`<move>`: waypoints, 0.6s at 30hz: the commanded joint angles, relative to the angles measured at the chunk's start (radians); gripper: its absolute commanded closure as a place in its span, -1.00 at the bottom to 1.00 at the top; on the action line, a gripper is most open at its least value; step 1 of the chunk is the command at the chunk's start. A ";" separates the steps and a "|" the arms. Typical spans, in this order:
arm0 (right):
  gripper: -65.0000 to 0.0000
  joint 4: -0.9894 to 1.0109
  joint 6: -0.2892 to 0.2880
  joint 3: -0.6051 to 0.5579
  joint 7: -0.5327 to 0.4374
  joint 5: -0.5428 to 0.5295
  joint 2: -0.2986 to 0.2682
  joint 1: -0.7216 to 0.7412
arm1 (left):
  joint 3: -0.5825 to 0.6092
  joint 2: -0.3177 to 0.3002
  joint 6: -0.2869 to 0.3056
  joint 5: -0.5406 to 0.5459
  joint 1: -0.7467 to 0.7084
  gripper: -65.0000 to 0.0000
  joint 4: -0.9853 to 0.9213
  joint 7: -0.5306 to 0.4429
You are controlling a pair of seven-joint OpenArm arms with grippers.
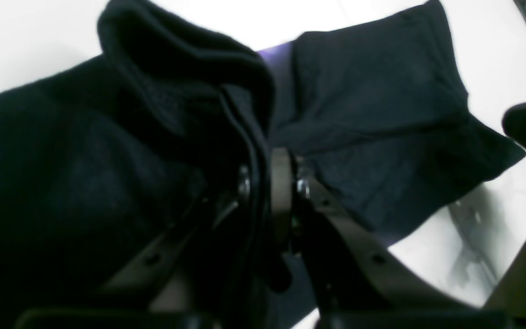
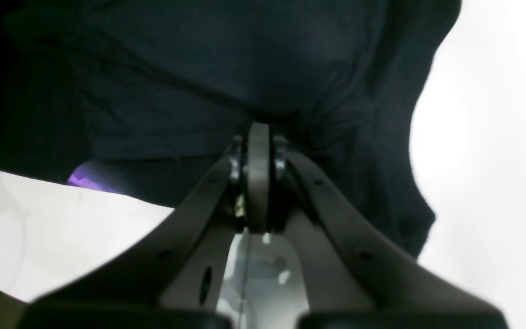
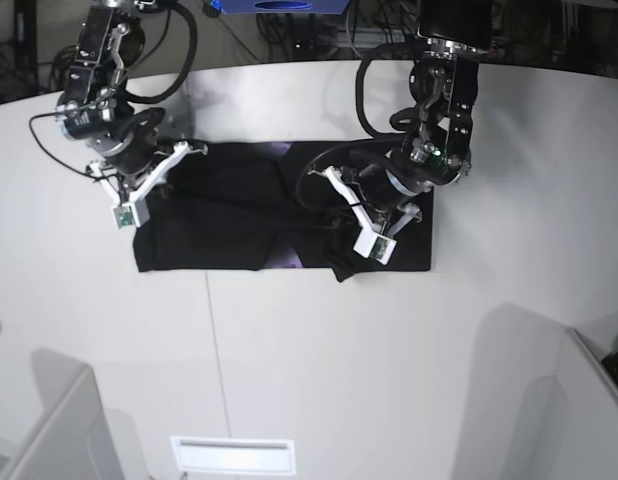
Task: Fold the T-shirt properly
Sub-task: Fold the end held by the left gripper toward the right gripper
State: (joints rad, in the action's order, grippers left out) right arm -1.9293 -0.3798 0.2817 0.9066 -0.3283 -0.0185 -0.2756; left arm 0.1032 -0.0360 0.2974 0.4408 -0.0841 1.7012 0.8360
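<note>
Worktop (image 3: 319, 370): white, smooth, curved along its far edge; I see it evenly lit, with soft grey shadows near the front.
Seam (image 3: 211, 330): a thin line I can follow running front to back across the worktop surface.
Slot plate (image 3: 232, 456): pale rectangular fitting set at the near edge.
Partition panels (image 3: 549, 400): light grey, angled, at both near corners.
Cables (image 3: 319, 35): dark tangle behind the far edge, against a dim background.
Blue object (image 3: 279, 5): at the top edge, I cannot identify it.
</note>
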 commanded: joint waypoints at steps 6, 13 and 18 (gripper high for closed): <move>1.00 -0.015 -0.008 0.004 -0.022 -0.009 -0.004 0.006 | -0.001 0.000 0.003 0.013 0.019 1.00 -0.003 -0.019; 1.00 -0.015 -0.008 0.001 -0.020 -0.009 -0.004 0.014 | -0.001 0.000 0.003 0.013 0.020 1.00 -0.031 -0.019; 1.00 -0.015 -0.008 0.001 -0.020 -0.009 -0.004 0.014 | -0.001 0.000 0.003 0.014 0.020 1.00 -0.031 -0.019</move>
State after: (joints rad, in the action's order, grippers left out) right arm -1.9289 -0.3801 0.2817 0.9077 -0.3283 -0.0162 -0.2695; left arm 0.1017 -0.0387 0.2913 0.4419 -0.0780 1.6524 0.8349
